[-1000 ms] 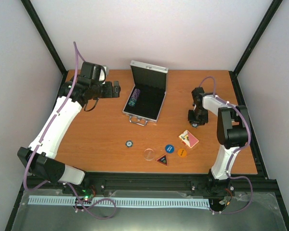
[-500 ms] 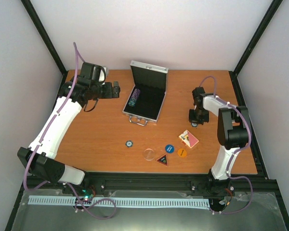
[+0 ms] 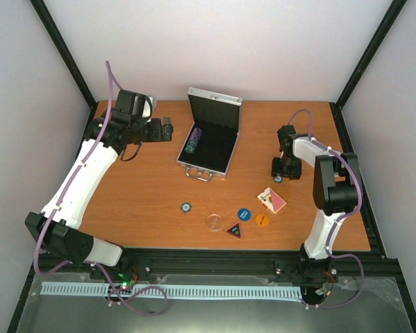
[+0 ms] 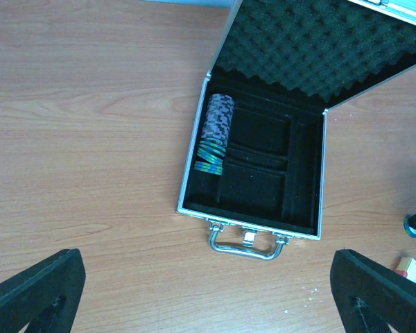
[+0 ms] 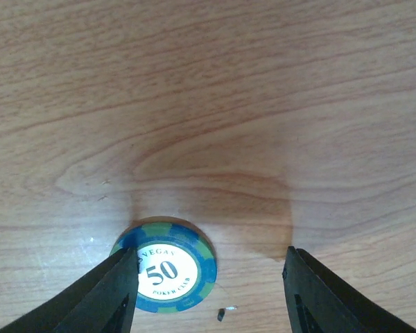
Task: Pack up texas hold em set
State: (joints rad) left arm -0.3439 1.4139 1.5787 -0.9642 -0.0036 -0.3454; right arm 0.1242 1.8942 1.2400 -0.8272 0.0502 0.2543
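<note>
The silver case [image 3: 209,165] lies open at the back middle of the table, lid up, with a row of poker chips [image 3: 193,141] in its left slot. The left wrist view shows the same case [image 4: 253,220] and chips [image 4: 216,132]. My left gripper [image 3: 168,129] hovers open to the left of the case; in its own view [image 4: 204,277] nothing is between its fingers. My right gripper [image 3: 281,173] is low over the table on the right, open [image 5: 208,291]. A blue-green "50" chip [image 5: 168,267] lies flat between its fingers, against the left finger.
Near the front lie a lone chip [image 3: 186,207], a clear round disc [image 3: 214,221], a triangular button [image 3: 234,229], a blue round button [image 3: 244,214], an orange one [image 3: 262,220] and the red-backed card deck [image 3: 272,200].
The right wrist has shifted only slightly over its spot on the table. The left arm and the case have not moved.
</note>
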